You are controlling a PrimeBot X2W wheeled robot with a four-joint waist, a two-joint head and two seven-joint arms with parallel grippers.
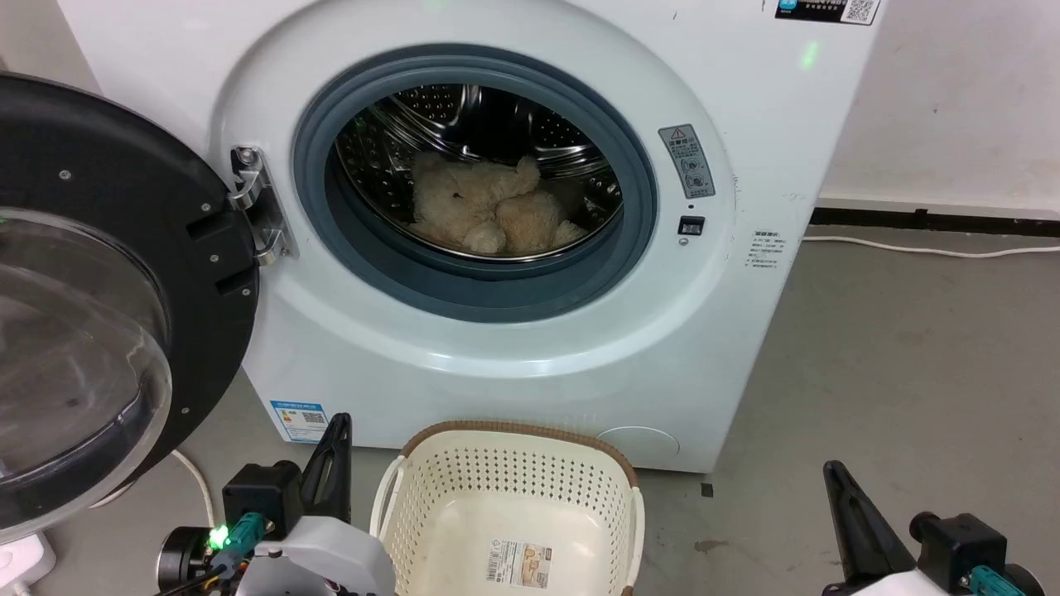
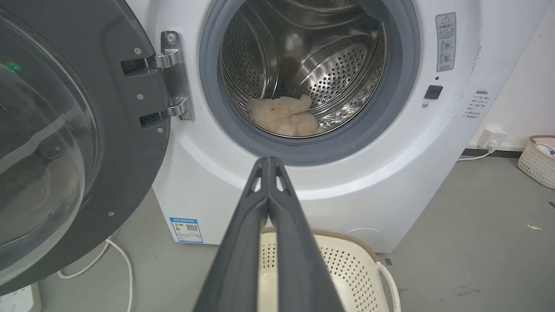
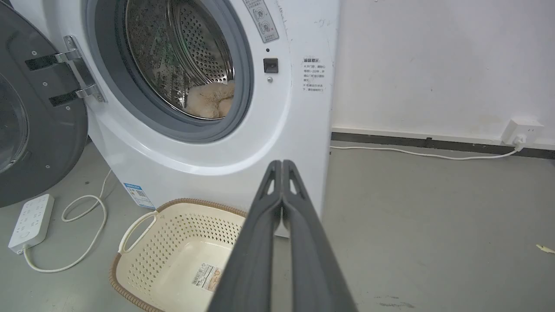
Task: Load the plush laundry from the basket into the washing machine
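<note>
One washing machine (image 1: 497,348) fills the upper half of the head view, and its one round door (image 1: 124,207) hangs wide open at the left edge, glass facing us. One plush toy (image 1: 484,211), shaggy and cream-beige, sits in the middle of the opening, on the bottom of the steel drum (image 1: 497,116) and behind the grey seal (image 1: 472,290). It is fully inside, and nothing spills over the lip.

At the bottom centre, one cream basket (image 1: 513,430) stands on the floor just in front of the machine, brown rim up. Its floor is bare except for one paper label (image 1: 519,564). A second, smaller basket (image 2: 537,160) peeks in at the right edge of the left wrist view, against the wall and well apart from the action.

Now the pincers, two of them. The left gripper (image 2: 269,160) rises from the bottom centre of its own view with both dark fingers pressed together at the tips. It grips nothing and touches nothing, poised by the basket's left side and aimed at the foot of the seal. The right gripper (image 3: 282,162) looks the same in its view, closed tip to tip and empty, with the basket at its lower left and open grey floor to its right.

One white power strip (image 3: 30,221) lies at the lower left of the right wrist view, its cord looping over the floor beside the machine. One more white cable runs along the wall's base to a socket (image 3: 522,130) at the right.
</note>
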